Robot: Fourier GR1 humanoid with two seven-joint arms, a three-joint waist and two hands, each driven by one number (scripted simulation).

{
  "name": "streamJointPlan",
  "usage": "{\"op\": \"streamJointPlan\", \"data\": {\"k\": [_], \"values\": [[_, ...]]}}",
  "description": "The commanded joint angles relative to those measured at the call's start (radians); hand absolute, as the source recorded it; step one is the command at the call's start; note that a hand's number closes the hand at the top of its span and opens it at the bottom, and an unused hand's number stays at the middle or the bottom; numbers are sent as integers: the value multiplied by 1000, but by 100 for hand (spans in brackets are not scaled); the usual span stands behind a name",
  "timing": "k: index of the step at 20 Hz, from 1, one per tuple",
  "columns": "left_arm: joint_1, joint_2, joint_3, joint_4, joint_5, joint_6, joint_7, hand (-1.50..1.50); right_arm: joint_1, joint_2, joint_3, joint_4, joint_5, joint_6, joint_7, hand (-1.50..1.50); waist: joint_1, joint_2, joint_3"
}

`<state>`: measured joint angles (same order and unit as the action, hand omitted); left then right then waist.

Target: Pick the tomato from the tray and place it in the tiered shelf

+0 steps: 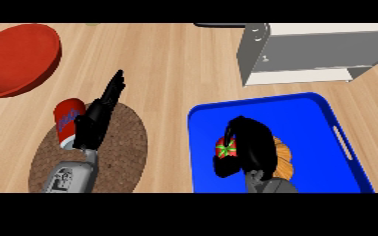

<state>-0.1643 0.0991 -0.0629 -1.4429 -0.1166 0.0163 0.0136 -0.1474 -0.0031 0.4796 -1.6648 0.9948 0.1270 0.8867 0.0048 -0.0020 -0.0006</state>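
Now — tomato within right robot hand

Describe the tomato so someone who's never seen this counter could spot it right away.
Find the blue tray at the counter's lower right, below the grey tiered shelf. The right hand curls over its middle, and the tomato sits in that hand's grasp. It is red with a green star-shaped stem, unlike the orange, ridged item just right of the hand.
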Motion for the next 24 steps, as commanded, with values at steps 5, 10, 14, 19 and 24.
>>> {"op": "streamJointPlan", "data": {"k": [5,10,14,19,24], "values": [[-23,3,15,30,-7,3,-3,0,12,3,161,-216,-96,-124,-38,150,-9,1,1],[-40,11,23,-1,12,-18,57,0,-95,3,244,-391,-45,-177,146,150,-5,-1,0],[-9,-23,-5,-32,-18,20,59,0,-172,3,179,-579,-12,-42,278,150,-8,-2,0],[-15,17,39,8,12,-19,18,0,-305,3,142,-619,116,43,401,150,-9,-3,-2],[3,13,31,-24,7,-19,31,0,-445,3,-18,-637,117,144,388,150,-5,-2,-1]]}}
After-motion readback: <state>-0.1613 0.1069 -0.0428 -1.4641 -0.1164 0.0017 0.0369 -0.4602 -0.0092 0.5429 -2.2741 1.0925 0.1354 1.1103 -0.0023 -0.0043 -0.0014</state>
